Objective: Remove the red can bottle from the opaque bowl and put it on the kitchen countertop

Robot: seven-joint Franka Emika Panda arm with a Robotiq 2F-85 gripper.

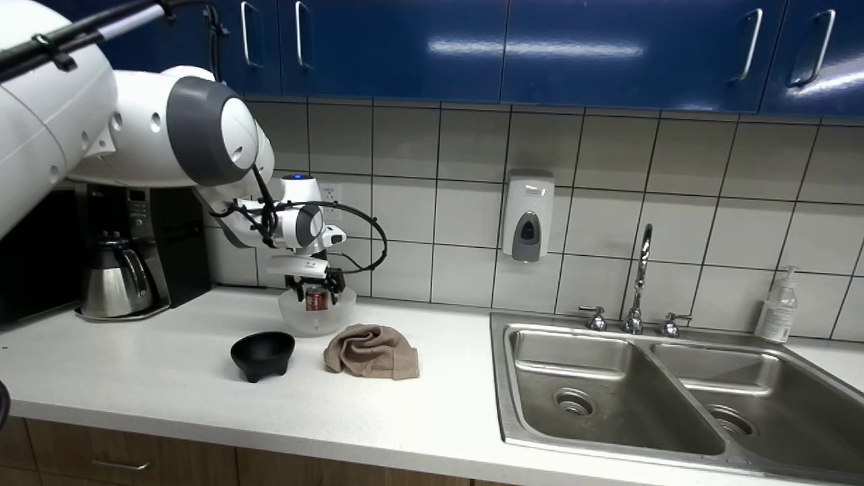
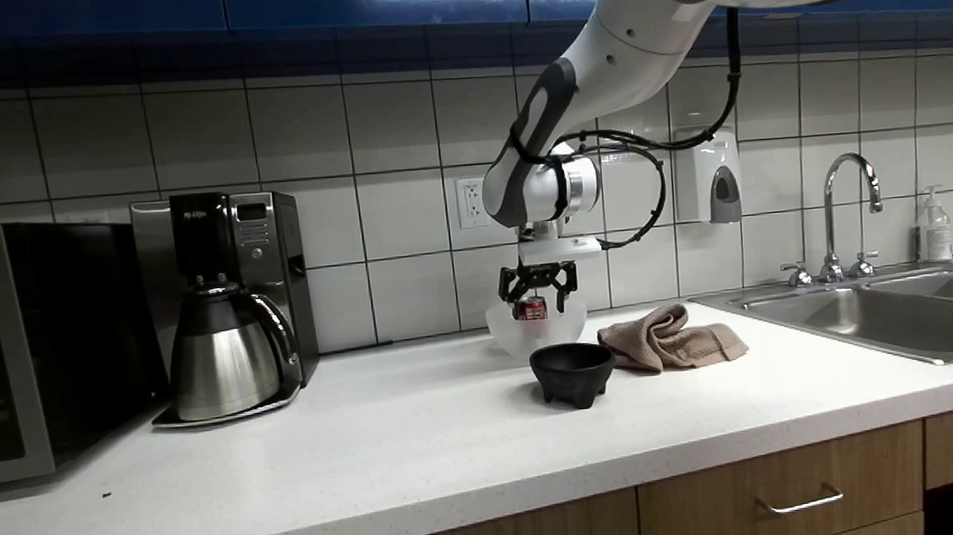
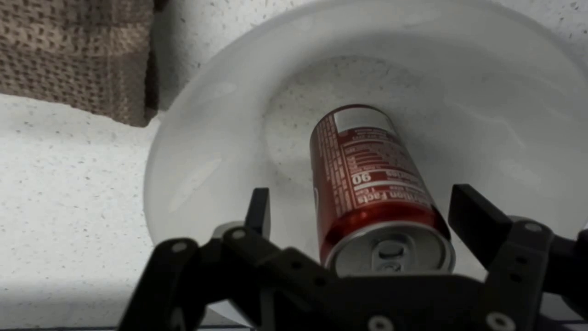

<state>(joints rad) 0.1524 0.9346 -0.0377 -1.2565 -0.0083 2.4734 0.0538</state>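
White speckled countertop [image 1: 169, 368]: began nearest me; by the task, it was the place for the set-down, a step not yet done.
Black, round, stub-legged bowl [image 1: 262, 358]: stood next in line, outside the task as I judged it.
Crumpled brown textured cloth [image 1: 374, 354]: lay a little farther back, folded over on itself.
Cloudy white, wide-rimmed round bowl [image 3: 197, 174]: stood beyond, with the cloth just beside it.
Red metal, silver-lidded drinks can [image 3: 372, 174]: was inside the cloudy bowl, lid uppermost.
Black two-fingered gripper [image 3: 360, 204]: hung over the cloudy bowl with its fingers [image 3: 260, 209] parted, one on each side of the can's lid end; I saw no grasp.
Side the can favoured: the finger at the right of the wrist view, so close that I couldn't tell whether they touched; a plain gap showed on the left.
Can's long axis: ran from the lid, close under the palm, down toward the bowl's floor; near upright in both exterior views, perhaps leaning slightly.
Coming grasp, my guess: called for a squeeze across the can, not along it; off-centre as things stood, that might nudge the can sideways before a lift straight up past the rim.
Pale square-tiled wall [image 1: 466, 209]: closed off the scene behind everything.
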